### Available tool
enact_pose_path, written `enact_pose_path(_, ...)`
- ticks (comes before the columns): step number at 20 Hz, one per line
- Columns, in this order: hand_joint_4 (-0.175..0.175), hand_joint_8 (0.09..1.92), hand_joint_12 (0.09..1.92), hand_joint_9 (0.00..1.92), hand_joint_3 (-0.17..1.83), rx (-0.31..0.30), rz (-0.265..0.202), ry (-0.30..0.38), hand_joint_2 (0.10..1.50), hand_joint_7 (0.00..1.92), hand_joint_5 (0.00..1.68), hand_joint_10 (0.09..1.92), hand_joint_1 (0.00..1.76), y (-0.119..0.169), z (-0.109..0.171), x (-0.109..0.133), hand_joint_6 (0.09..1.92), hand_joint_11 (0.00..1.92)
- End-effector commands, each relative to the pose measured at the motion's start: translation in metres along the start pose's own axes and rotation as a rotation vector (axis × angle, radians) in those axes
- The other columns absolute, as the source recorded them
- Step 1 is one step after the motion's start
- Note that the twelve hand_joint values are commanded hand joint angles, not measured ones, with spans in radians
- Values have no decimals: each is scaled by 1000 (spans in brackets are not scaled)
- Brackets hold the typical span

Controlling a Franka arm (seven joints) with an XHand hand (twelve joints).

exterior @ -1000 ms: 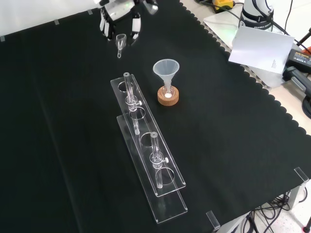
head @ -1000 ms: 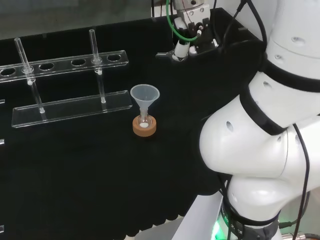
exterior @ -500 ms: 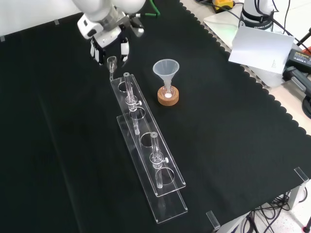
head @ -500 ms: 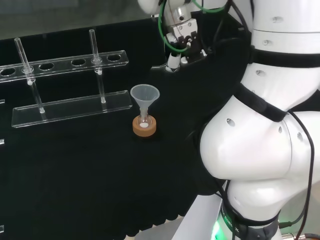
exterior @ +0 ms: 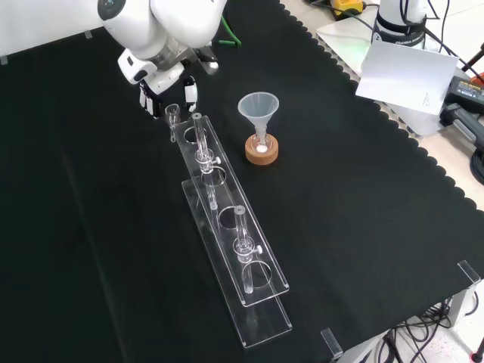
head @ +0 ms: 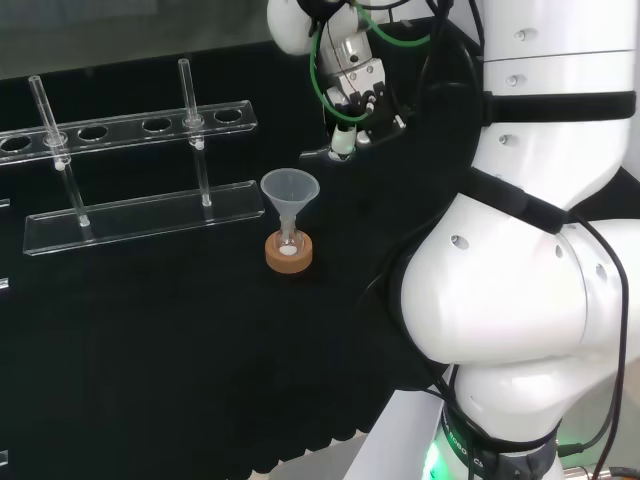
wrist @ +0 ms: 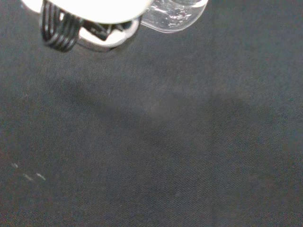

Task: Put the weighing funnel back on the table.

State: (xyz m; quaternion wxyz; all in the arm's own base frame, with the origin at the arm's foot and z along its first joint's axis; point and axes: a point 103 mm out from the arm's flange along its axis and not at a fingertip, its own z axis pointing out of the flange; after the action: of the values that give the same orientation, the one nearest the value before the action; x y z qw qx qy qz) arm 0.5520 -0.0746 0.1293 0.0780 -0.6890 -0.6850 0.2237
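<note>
One weighing funnel [exterior: 173,113] is pinched between the curled fingers of the hand [exterior: 159,87], stem pointing sideways. It is held low over the cloth [exterior: 91,227], just beside the upper end of the rack [exterior: 227,221] in the front view. Whether the stem touches the cloth cannot be told. The carry is judged mostly done. Left to do: lay the piece on bare cloth clear of the rack, then release it. The funnel [exterior: 259,108] stands apart, untouched.
</note>
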Motion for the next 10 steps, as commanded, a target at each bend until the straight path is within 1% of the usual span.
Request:
enact_pose_path(1,175,623,821,1304,595,1,-20,14,670,839,1327,87,1132,7,11,9,548,1122)
enact_pose_path(10,175,624,822,1303,596,11,-32,4,669,838,1325,87,1132,16,17,21,553,1120)
